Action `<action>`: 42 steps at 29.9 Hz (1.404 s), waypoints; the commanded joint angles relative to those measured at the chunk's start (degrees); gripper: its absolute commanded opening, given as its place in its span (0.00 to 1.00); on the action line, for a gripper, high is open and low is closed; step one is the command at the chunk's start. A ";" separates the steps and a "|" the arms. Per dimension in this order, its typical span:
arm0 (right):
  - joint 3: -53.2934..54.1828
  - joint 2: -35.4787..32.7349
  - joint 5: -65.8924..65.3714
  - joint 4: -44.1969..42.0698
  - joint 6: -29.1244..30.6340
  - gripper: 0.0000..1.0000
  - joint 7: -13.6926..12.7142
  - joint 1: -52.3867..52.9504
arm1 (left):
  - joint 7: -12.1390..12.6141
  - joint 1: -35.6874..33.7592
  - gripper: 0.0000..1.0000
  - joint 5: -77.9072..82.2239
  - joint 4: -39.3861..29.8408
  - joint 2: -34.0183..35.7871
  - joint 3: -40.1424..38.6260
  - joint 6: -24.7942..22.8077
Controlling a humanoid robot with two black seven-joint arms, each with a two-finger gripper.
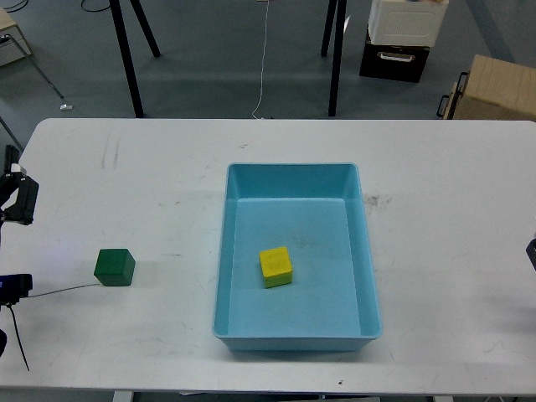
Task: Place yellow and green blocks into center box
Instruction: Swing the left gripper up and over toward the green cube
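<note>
A yellow block [275, 266] lies inside the light blue box [226, 251] at the table's centre, slightly left of the box's middle. A dark green block [114, 267] sits on the white table to the left of the box. Only a black part of my left gripper [17, 199] shows at the left edge, up and to the left of the green block and apart from it. Its fingers cannot be told apart. A dark sliver of the right arm [532, 251] shows at the right edge; its gripper is out of view.
A thin black cable [59, 290] runs over the table from the left edge to the green block. Black stand legs [126, 59], a wooden cabinet [494, 88] and a black crate [394, 59] are on the floor behind the table.
</note>
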 commanded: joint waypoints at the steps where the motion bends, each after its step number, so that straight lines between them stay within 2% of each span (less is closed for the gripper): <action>1: 0.33 -0.95 0.07 0.02 0.00 1.00 0.00 -0.16 | 2.08 -4.06 1.00 0.02 1.75 4.81 -3.59 0.00; 5: -0.02 -0.86 0.07 0.11 0.00 1.00 0.00 -0.07 | 3.05 -7.92 1.00 0.81 1.66 15.88 -2.63 0.00; 10: -0.64 -0.24 0.07 0.11 0.00 1.00 -0.08 0.19 | 2.79 -12.75 1.00 7.04 0.61 35.64 3.86 0.00; 13: -0.72 -0.16 0.07 0.20 0.00 1.00 -0.08 0.37 | 2.88 -19.77 1.00 10.21 0.61 42.96 10.62 0.00; 16: -0.64 -0.16 0.16 0.20 0.08 1.00 -0.08 0.54 | 2.96 -31.45 1.00 15.56 0.70 47.28 22.38 0.00; 20: -0.55 -0.24 0.42 0.20 0.35 1.00 -0.08 0.54 | 2.96 -50.86 1.00 23.12 2.36 47.20 43.55 0.00; 23: -0.55 -0.24 0.43 0.20 0.61 1.00 -0.17 0.37 | 3.40 -67.12 1.00 26.47 5.61 44.48 62.18 0.00; 26: -0.64 -0.33 0.34 0.11 1.66 1.00 -0.17 -0.07 | 5.50 -81.36 1.00 29.19 8.07 40.70 78.35 0.00; 29: -0.72 -0.24 0.16 0.02 2.63 1.00 -0.17 -0.42 | 9.10 -92.44 1.00 34.72 8.52 37.19 90.76 0.00; 31: -0.81 -0.24 0.16 0.02 2.72 1.00 -0.26 -0.34 | 10.52 -98.08 1.00 38.85 8.52 34.03 97.88 0.00; 34: -1.60 -0.16 0.25 0.02 2.81 1.00 -0.17 -0.25 | 10.87 -103.28 1.00 43.86 9.39 28.41 108.95 0.00; 37: -1.69 -0.16 0.25 0.02 2.98 1.00 -0.17 -0.25 | 10.96 -105.05 1.00 50.45 9.75 24.09 117.84 0.00; 40: -1.60 -0.24 0.25 0.02 2.98 1.00 -0.17 -0.42 | 12.54 -104.79 1.00 58.17 9.14 23.03 125.84 0.00; 42: -1.60 -0.24 0.25 0.02 3.07 1.00 -0.17 -0.51 | 12.54 -104.52 1.00 61.88 8.00 23.72 129.02 0.00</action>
